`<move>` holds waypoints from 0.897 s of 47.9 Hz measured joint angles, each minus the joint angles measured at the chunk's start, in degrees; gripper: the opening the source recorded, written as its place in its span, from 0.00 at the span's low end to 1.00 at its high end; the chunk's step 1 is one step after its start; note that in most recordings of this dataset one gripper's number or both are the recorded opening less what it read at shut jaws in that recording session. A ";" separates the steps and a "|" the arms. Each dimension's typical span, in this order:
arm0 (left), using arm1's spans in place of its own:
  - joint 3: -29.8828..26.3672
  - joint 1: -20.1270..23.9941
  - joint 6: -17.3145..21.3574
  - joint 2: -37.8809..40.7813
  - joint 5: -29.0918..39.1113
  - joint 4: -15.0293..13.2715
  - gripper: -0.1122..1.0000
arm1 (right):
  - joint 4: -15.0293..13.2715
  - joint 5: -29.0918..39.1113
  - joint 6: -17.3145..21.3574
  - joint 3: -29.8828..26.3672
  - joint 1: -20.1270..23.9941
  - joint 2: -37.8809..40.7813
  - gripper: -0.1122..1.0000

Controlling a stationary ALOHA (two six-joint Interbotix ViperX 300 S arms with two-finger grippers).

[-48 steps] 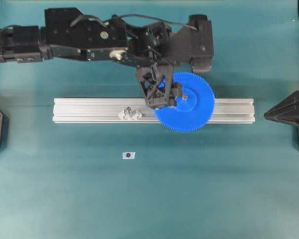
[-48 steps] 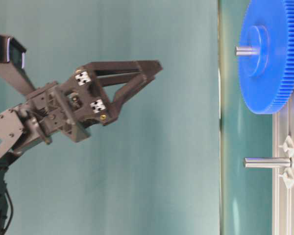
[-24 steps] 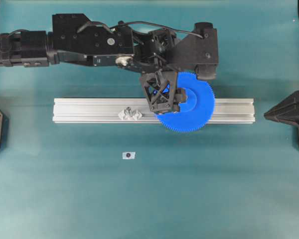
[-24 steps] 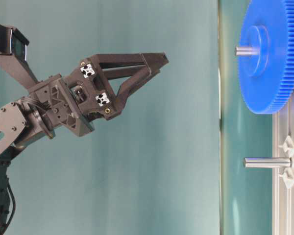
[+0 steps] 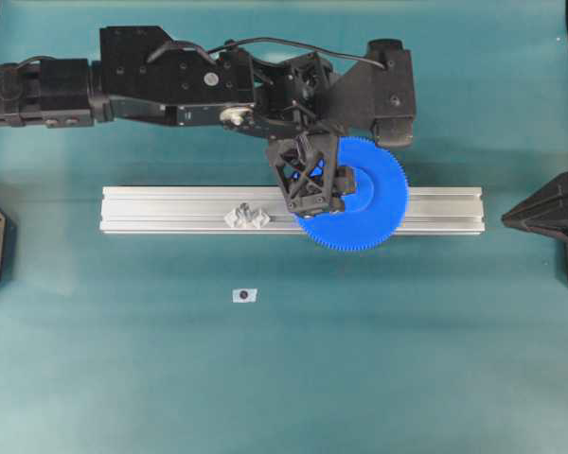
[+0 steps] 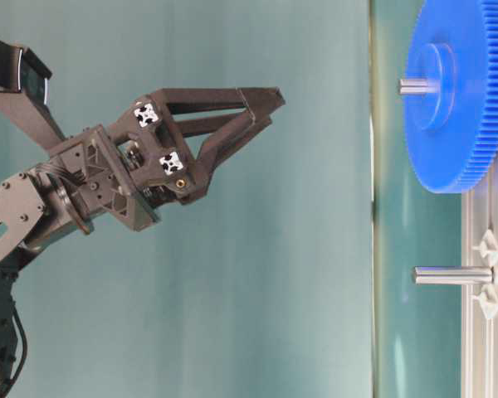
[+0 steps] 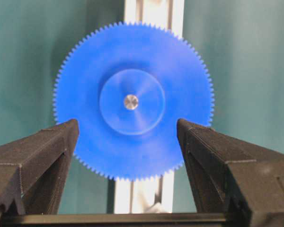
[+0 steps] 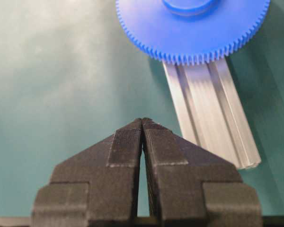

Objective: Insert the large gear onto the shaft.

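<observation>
A: Chg vs. a sec ago?
B: Left gripper (image 7: 128,142) spread, empty, has come down slightly above the large gear (image 5: 352,194). Gear seated on shaft (image 7: 130,101), right part of aluminium rail (image 5: 170,208).
A: Right gripper (image 8: 142,124)?
B: Pressed together, parked. Insertion looks done.

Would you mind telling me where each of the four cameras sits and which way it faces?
Overhead: looks straight down on the rail; shows the left arm.
Table-level: sideways, image rotated; shows the large gear on the shaft, with the left hand apart.
Left wrist: faces the gear's face between open fingers.
Right wrist: looks past its shut hand at the rail end.
All share the gear.
</observation>
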 measured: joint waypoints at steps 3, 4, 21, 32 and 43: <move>-0.09 0.00 0.00 0.09 0.00 -0.09 0.82 | 0.00 0.00 0.09 0.00 0.00 0.00 0.18; -0.09 0.00 0.00 0.09 0.00 0.00 0.82 | 0.00 0.00 0.09 0.00 0.00 0.00 0.18; -0.09 -0.18 -0.18 0.26 -0.44 0.00 0.82 | 0.00 -0.70 0.00 0.00 0.00 0.09 0.18; 0.00 -0.26 -0.26 0.26 -0.53 0.00 0.82 | 0.00 -0.88 0.09 0.00 0.00 0.00 0.18; 0.00 -0.26 -0.26 0.53 -0.53 0.00 0.82 | 0.00 -0.88 0.00 0.00 0.00 0.00 0.18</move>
